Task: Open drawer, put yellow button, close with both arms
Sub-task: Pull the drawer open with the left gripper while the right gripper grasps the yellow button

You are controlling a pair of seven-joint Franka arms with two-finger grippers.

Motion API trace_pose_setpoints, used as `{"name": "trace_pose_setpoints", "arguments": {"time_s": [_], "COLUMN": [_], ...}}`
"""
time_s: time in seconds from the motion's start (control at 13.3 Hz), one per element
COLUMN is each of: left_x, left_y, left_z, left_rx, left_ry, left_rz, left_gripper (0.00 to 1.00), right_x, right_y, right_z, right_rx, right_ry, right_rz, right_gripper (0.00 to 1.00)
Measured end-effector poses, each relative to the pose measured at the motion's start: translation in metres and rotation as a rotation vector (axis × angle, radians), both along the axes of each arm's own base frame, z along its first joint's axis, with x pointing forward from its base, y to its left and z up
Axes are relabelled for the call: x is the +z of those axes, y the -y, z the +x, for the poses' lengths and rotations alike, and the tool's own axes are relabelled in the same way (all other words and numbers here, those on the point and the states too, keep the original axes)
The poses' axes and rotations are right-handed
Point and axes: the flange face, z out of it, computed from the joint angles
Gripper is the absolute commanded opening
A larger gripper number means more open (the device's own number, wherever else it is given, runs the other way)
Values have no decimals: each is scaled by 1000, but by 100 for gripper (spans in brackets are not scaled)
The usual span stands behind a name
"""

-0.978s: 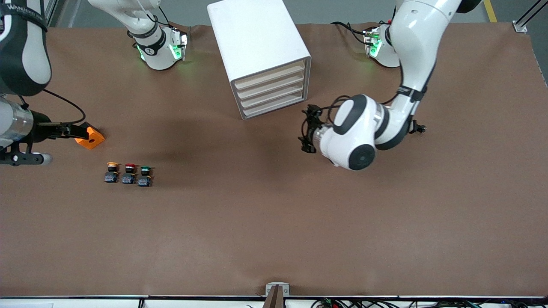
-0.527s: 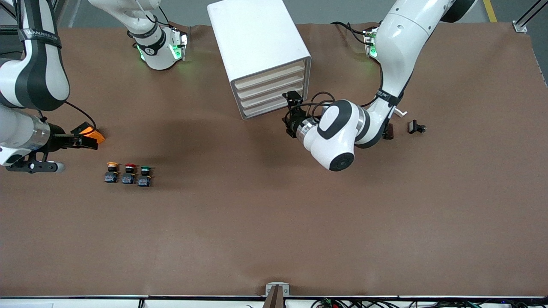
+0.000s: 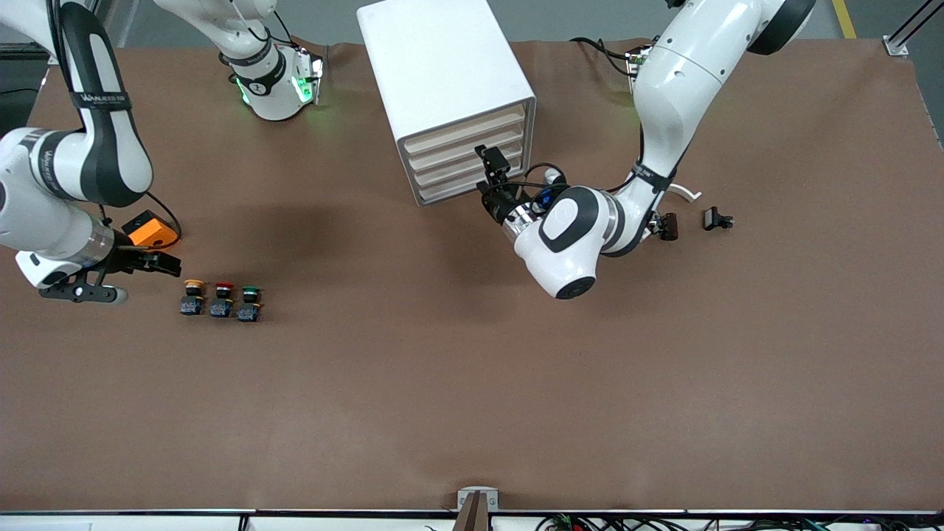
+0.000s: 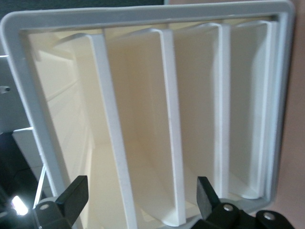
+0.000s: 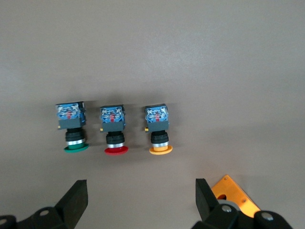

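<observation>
Since a second ago both arms have closed in: the right gripper (image 3: 158, 263) has swung down from beside the orange block (image 3: 151, 232) toward the row of buttons, and the left gripper (image 3: 493, 168) has travelled from open table up to the cabinet's drawer fronts. Nearest the front camera, toward the right arm's end of the table, three buttons lie in a row: the yellow button (image 3: 193, 296), then the red button (image 3: 222, 299), then the green button (image 3: 250, 302), each close beside its neighbour but apart. The right gripper hovers well above the table beside the yellow one, fingers spread wide and holding nothing; its wrist view shows the yellow button (image 5: 159, 130) not yet between the fingers (image 5: 206, 196). Farther from the camera, the left gripper sits at the cabinet (image 3: 442, 81), fingers wide and empty, facing the stacked fronts. The drawer (image 3: 464, 130) looks fully shut. Past the left arm's elbow lie two small black parts (image 3: 717, 218) on the table. The risks, as I judge them: the left gripper seems level with a lower front, so it could pull the wrong drawer, or drag the light cabinet instead of opening it; the right gripper could knock the red button when descending.
</observation>
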Motion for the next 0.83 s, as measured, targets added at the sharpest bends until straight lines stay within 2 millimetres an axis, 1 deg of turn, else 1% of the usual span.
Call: {"name": "trace_pose_setpoints", "arguments": {"time_s": [0.08, 0.15, 0.23, 0.3, 0.38, 0.45, 0.53, 0.6, 0.68, 0.75, 0.83], "left_x": [0, 0, 0, 0, -1, -2, -4, -6, -9, -11, -13], "left_y": [3, 7, 12, 16, 19, 21, 23, 25, 27, 28, 28], "left_z": [-4, -8, -13, -17, -20, -24, -28, -32, -35, -36, -37], "left_rx": [-6, -13, -18, -22, -27, -37, -49, -59, -64, -65, -66], "left_ry": [-19, -30, -40, -52, -64, -76, -88, -98, -106, -113, -119], "left_rz": [-3, -6, -6, -3, 3, 7, 9, 12, 14, 16, 20], "left_gripper": [100, 97, 90, 87, 81, 68, 51, 41, 39, 34, 26], "right_x": [-14, -30, -48, -66, -82, -93, -102, -108, -114, -120, -126], "right_y": [4, 8, 14, 19, 24, 26, 26, 27, 27, 27, 27], "right_z": [2, 4, 5, 6, 7, 9, 11, 14, 16, 16, 16], "right_rx": [-4, -10, -17, -25, -30, -32, -31, -31, -30, -29, -21], "right_ry": [16, 24, 23, 22, 24, 27, 27, 22, 16, 7, -1], "right_rz": [-2, -3, -3, -2, -2, -3, -3, -3, -2, -1, 1], "right_gripper": [100, 100, 100, 100, 100, 100, 100, 100, 100, 100, 100]}}
